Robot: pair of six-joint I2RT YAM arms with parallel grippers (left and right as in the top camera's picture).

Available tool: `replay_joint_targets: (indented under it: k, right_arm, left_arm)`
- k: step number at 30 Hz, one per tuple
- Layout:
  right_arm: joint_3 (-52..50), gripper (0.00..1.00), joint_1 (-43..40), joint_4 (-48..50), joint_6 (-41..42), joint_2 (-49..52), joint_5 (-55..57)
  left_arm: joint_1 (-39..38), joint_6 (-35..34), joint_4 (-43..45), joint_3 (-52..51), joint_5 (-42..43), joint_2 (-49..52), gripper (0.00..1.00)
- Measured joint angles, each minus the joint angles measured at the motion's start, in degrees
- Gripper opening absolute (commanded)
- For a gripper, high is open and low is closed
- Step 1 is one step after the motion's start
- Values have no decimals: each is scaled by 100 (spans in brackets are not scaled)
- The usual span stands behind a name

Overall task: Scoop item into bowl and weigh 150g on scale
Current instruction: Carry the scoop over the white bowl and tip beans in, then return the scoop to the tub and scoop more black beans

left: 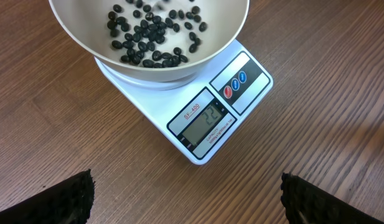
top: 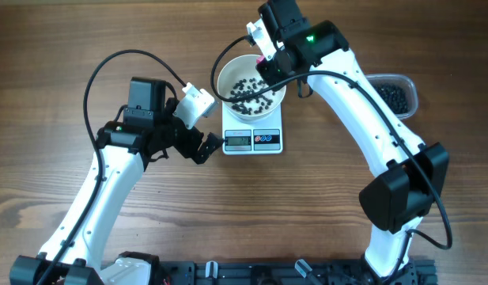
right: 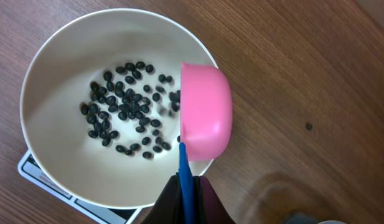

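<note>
- Bowl [top: 222,79] sits on the scale [top: 253,139], covering the platform. The display [left: 207,122] edge is clear.
- Beans [right: 120,109] in the bowl form a thin scatter on the bottom, less than one full layer.
- Display looks like 22, so well short of 150 and an early fill.
- Right gripper [right: 187,190] is clamped tight on the blue handle of the pink scoop [right: 206,112].
- The scoop is tipped on its side above the bowl rim, on the far side from the display, mouth toward the bowl centre. Looks like a dump in progress.
- Left gripper [left: 185,199] has its jaws fully spread and holds nothing. It hangs over the table just beyond the scale's display edge.
- Tub [top: 394,95] with the bean supply is well off to the scale's right.
- Left to do: several more scoops, then fine top-up near target.
</note>
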Motion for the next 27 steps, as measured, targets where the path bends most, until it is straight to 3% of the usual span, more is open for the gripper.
replay_joint_targets:
  k: [8, 19, 27]
  right_arm:
    - [0, 4, 24, 90, -437, -146, 35]
    - [0, 4, 496, 81, -1716, -289, 168]
    - [0, 4, 262, 166, -1462, -407, 166]
  left_arm:
    - [0, 0, 0, 0, 0, 0, 100]
    - [0, 0, 0, 0, 0, 0, 100]
    - [-2, 0, 0, 0, 0, 0, 100]
